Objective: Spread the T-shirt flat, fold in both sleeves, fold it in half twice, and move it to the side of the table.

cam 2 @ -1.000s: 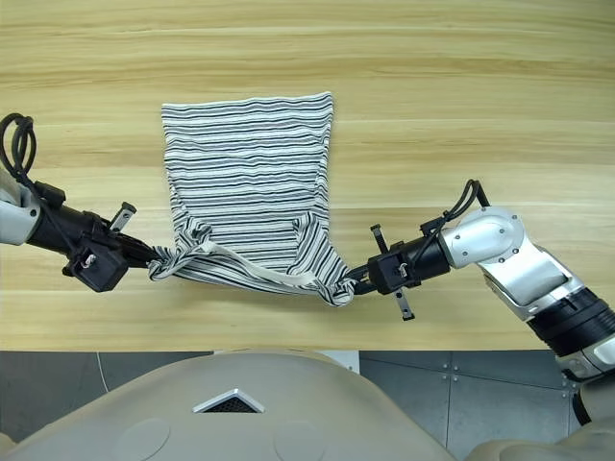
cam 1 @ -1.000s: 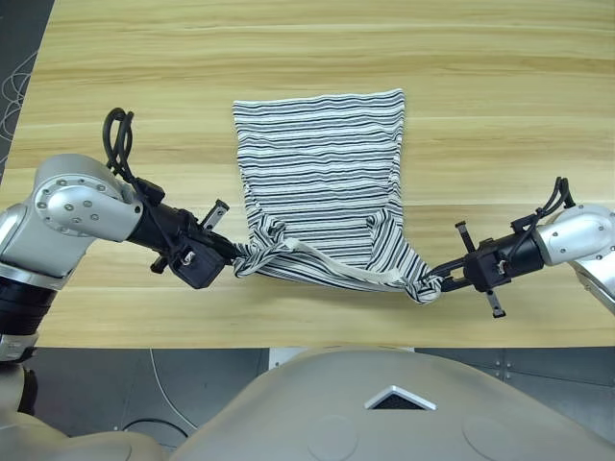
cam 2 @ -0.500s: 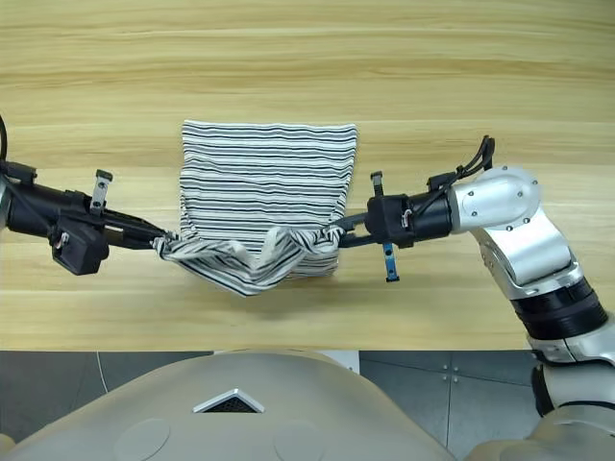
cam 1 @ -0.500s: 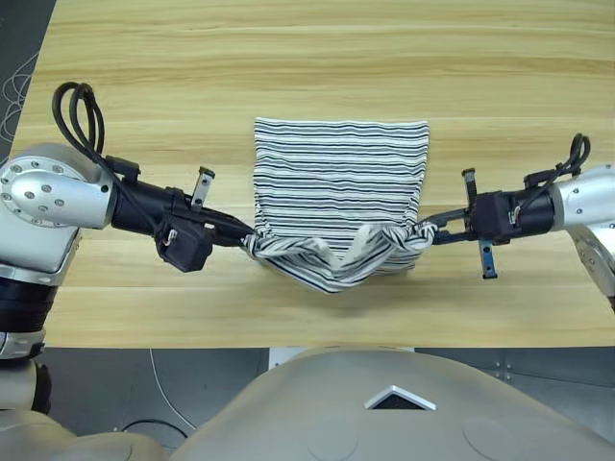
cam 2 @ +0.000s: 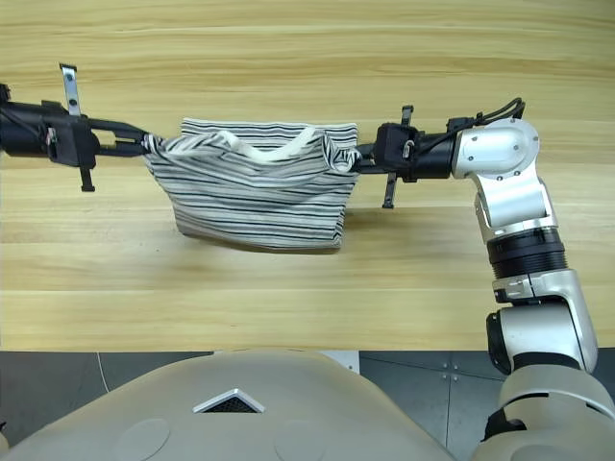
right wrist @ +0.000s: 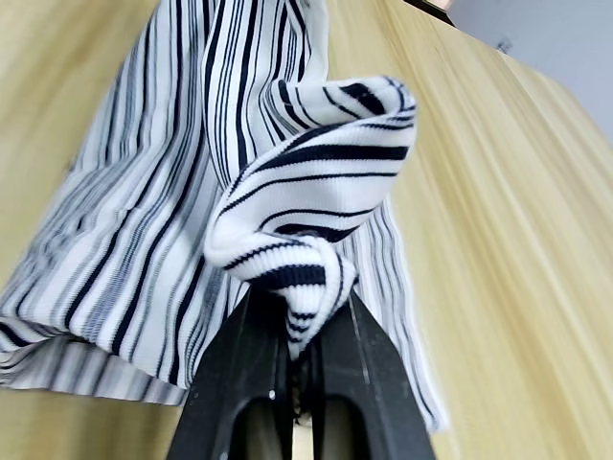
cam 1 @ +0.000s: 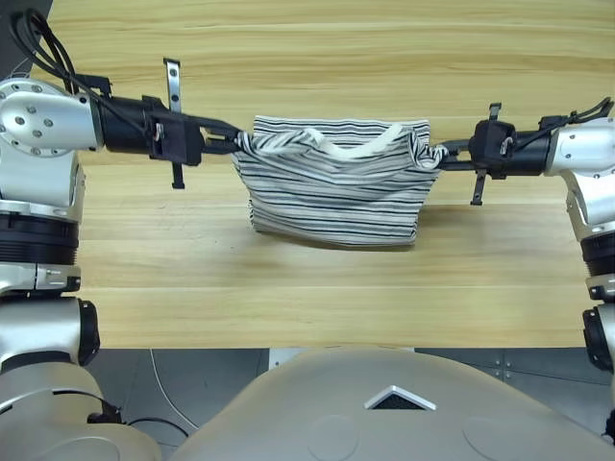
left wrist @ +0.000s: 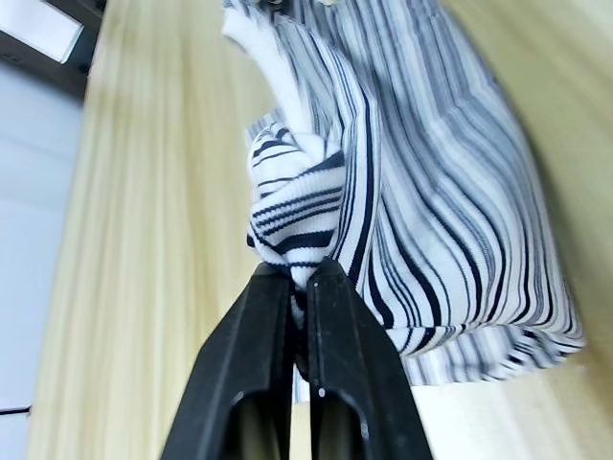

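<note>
now, the half-fold in hand: t-shirt [cam 1: 332, 192] held up by two corners over the middle of the table [cam 1: 288, 58].
the left gripper [cam 1: 233, 144] and the right gripper [cam 1: 444, 154] are each pinched tight on a bunched corner of striped cloth, level with each other above the table; the collar edge sags between them and the lower fold rests on the table. to do this well, i'd judge: keep both corners level and taut, lay them square on the layer below, release together. bare wood lies open toward the table's far edge, both ends and near edge, room enough to slide it aside.
</note>
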Action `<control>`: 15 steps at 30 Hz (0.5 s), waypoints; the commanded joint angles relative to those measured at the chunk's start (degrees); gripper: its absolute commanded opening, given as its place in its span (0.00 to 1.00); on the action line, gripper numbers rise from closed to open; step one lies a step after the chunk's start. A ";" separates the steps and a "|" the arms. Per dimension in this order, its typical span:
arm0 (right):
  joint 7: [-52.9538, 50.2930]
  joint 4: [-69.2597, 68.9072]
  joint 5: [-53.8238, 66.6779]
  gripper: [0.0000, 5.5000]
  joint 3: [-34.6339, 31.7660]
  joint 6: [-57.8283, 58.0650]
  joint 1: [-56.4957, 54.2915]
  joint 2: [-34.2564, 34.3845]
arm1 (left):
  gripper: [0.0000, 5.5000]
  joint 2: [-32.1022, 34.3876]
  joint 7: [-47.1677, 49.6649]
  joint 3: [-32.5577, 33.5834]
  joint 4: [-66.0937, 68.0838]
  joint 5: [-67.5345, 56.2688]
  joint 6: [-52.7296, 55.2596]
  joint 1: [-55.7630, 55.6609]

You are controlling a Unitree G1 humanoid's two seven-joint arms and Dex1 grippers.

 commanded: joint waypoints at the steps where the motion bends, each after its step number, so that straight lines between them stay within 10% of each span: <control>1: -1.42 3.50 -2.43 0.02 -1.28 -1.35 -3.48 2.03 | 0.02 -2.08 2.93 0.53 3.75 3.32 -0.94 -3.34; 15: -10.63 28.78 -15.33 0.02 0.44 -10.36 -15.96 10.72 | 0.02 -9.57 12.21 -2.73 23.25 15.80 -1.26 -9.13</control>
